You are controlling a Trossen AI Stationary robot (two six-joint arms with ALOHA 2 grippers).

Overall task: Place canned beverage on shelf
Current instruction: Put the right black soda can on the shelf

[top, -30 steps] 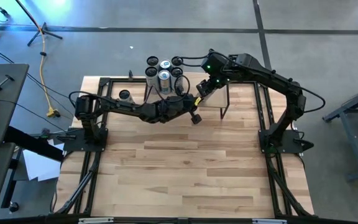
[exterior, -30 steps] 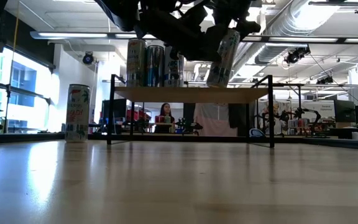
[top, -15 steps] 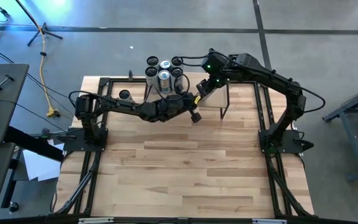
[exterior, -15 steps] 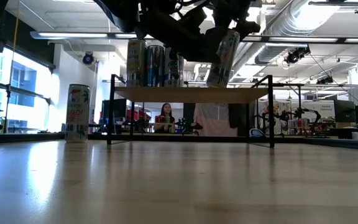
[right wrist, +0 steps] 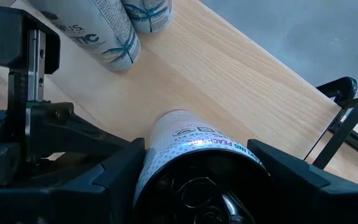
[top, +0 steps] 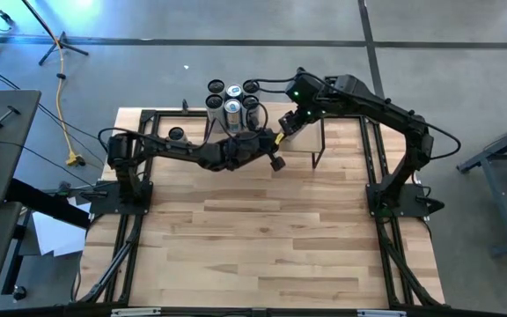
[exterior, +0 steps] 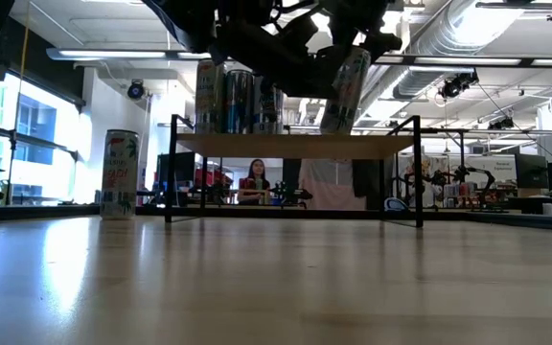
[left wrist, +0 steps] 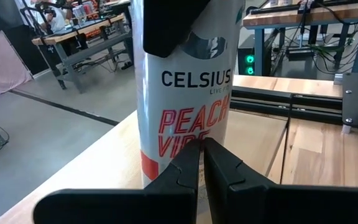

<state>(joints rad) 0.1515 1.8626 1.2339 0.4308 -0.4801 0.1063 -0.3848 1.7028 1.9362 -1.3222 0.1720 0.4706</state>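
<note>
The right gripper (right wrist: 197, 180) has its jaws clamped on a tilted can (exterior: 345, 91) above the shelf (exterior: 295, 145). The left gripper (left wrist: 201, 165) has its jaws together, just beside this can.

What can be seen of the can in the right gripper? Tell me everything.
The can is tall, slim and white, metal by its look, printed CELSIUS in black and PEACH VIBE in red. The right gripper clamps it near the top. It leans tilted over the shelf; whether its base touches the board is unclear. The shut left gripper sits just before it.
</note>
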